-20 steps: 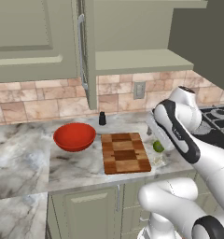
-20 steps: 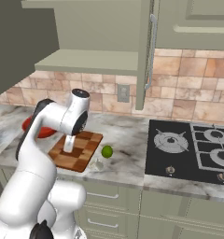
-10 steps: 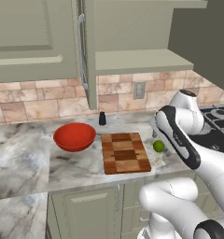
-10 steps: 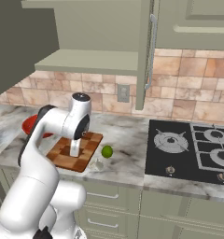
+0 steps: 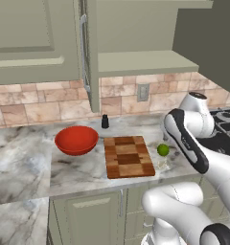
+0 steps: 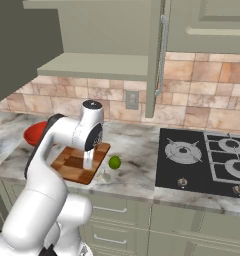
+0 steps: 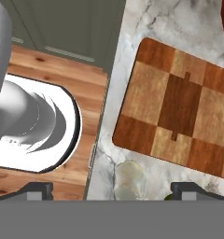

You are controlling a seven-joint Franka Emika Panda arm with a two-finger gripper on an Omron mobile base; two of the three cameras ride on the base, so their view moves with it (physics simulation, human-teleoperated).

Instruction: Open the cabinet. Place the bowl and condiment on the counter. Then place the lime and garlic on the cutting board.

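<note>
- The bowl (image 6: 34,134) at centre left of the right base view is partly hidden behind the arm.
- The garlic (image 7: 131,181), low in the hand view, is cut off by the bottom band.
- The stove (image 5: 223,131) runs off the right edge of the left base view.

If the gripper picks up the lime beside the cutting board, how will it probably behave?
The lime looks round and smooth, so it may roll on the marble counter if nudged. Being small, it is probably light. Its curved skin could slip between the fingers unless gripped across the middle.
</note>
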